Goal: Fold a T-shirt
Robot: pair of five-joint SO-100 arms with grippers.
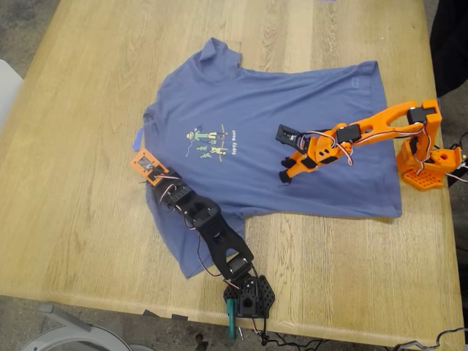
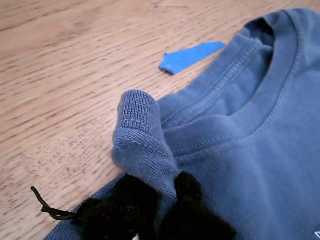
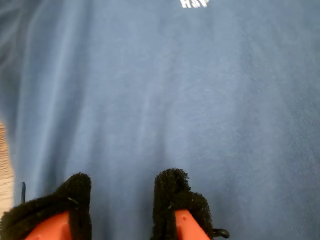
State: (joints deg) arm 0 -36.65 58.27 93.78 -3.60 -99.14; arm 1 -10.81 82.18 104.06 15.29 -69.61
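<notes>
Mostly flat, the slate-blue T-shirt point(image 1: 292, 131) is lying on the wooden table point(image 1: 73, 183); my first gripper point(image 2: 160, 200) is pinching a collar fold, my second gripper point(image 3: 122, 210) is hovering parted over plain cloth

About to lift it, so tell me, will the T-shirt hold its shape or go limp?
Likely limp: the T-shirt already buckles into a soft fold at my first pincer. It probably drapes and drags, since it lies far wider than either arm. The knit looks grippy, not slippery.
</notes>
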